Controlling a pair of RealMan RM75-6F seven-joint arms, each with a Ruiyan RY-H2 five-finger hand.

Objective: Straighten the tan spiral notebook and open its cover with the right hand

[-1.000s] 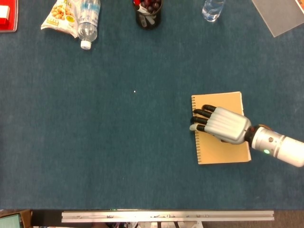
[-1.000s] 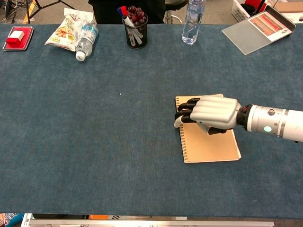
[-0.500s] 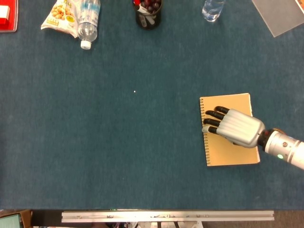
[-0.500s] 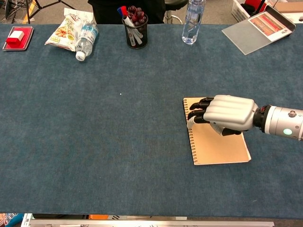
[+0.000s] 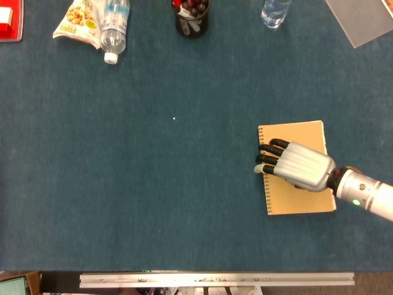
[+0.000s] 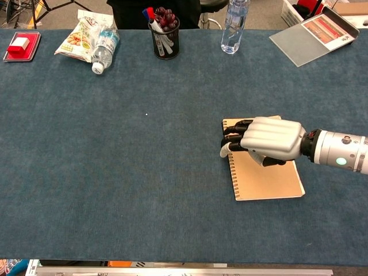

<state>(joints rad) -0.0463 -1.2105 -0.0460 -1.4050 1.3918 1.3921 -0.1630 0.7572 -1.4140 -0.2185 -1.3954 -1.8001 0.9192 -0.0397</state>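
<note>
Tan spiral notebook (image 5: 298,184) sits right of centre in the head view, lower-mid right in the chest view, flat on the blue table mat (image 5: 153,184), cover closed. Spiral binding (image 5: 264,172) runs down its left edge. Edges look roughly square to the table edge, maybe a slight tilt, so I'd judge the straightening still the step in hand and the cover-lift yet to come.

Right hand (image 5: 295,165) lies palm down over the upper-left part of the cover, forearm (image 6: 339,155) coming in from the right edge of frame, nearly level. Fingertips (image 6: 230,135) reach to the spiral side, one pale tip just past the binding onto the mat. Fingers are curled slightly and close together, resting on the cover, not clamped on anything I can see. Left hand isn't in either view.

To do it well:
- The cover hinges at the spiral, so the free edge is on the right. The fingers are at the wrong side for a lift and need to go to the right or lower-right edge.
- Catch only the top sheet, with light downward pressure, or the notebook skids on the mat.
- Swing the cover leftward over the binding, keeping the wrist low.

Risk: dragging the notebook off square.
</note>
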